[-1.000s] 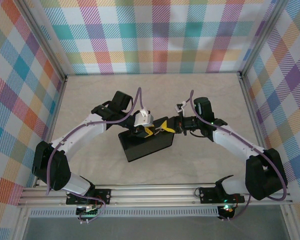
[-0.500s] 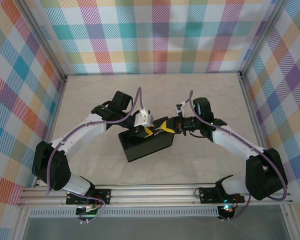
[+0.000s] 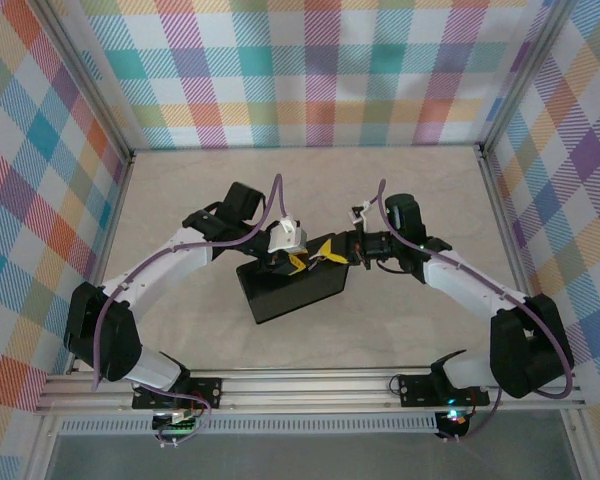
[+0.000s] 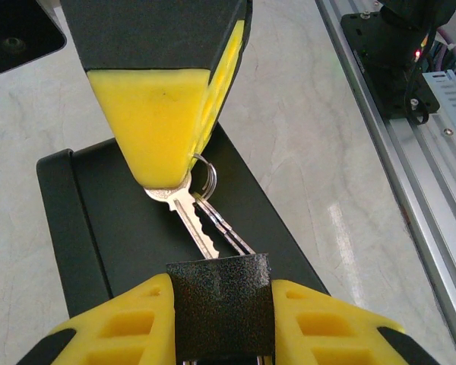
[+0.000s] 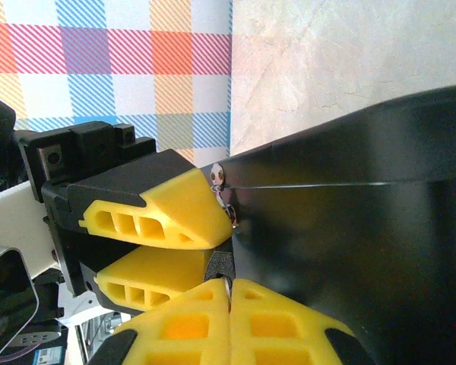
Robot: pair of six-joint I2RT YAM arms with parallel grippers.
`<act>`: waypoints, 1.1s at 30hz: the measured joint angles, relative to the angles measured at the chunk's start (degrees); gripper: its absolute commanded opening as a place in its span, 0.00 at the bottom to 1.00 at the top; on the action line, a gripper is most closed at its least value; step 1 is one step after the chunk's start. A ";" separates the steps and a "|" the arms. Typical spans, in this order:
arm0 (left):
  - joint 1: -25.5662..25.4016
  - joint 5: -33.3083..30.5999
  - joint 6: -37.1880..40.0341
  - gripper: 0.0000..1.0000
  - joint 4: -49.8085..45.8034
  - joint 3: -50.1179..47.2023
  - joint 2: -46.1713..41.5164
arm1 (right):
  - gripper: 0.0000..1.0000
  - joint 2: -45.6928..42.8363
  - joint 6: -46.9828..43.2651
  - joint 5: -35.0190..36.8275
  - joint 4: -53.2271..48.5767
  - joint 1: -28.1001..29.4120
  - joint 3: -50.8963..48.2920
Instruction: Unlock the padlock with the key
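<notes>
right end effector (image 5: 229, 293), clamped on the key (image 4: 191, 220), has edged left; the key tip meets the padlock (image 4: 222, 300), gripped lower centre by left end effector (image 4: 220, 323). insertion seems underway.

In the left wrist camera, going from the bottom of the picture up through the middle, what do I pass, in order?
padlock → key → right gripper

Left claw (image 3: 296, 262), right claw (image 3: 326, 251) crowd above black box (image 3: 290, 292); gap between small; table (image 3: 180, 180) open.
</notes>
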 measured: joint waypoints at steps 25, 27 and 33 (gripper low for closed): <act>-0.66 -2.36 -6.62 0.16 8.35 -5.66 -3.63 | 0.02 -0.22 6.69 6.34 7.30 2.64 -2.36; -0.74 -2.38 -6.93 0.16 8.35 -5.70 -3.67 | 0.02 -0.20 6.97 7.69 8.17 3.39 -2.34; -0.79 -3.34 -9.05 0.16 11.02 -6.82 -4.13 | 0.02 -0.37 7.67 8.07 8.98 4.74 -2.36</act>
